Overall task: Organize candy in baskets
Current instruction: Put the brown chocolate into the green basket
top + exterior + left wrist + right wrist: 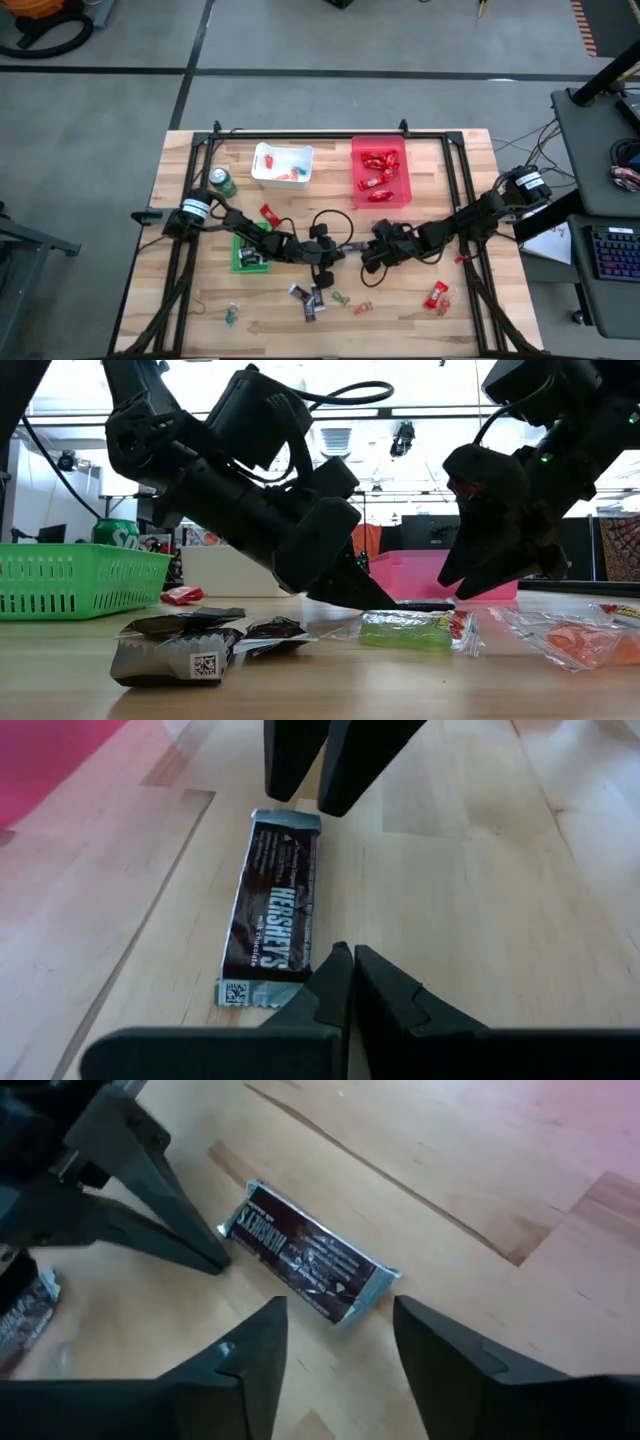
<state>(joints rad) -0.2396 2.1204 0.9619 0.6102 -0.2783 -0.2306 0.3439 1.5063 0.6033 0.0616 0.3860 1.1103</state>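
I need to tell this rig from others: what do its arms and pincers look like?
Two dark, matte black arms, each with a white band near the base and black cables looping alongside. The left pincer and right pincer have flat, angular black fingers tapering toward their tips.

My wooden table (190, 300) carries a white basket (282, 165) and red basket (380, 172) at its far side, a green basket (247, 253) left, a green can (222, 181), a Hershey's bar (272, 915) flat mid-table, and scattered candy (310, 300) near.
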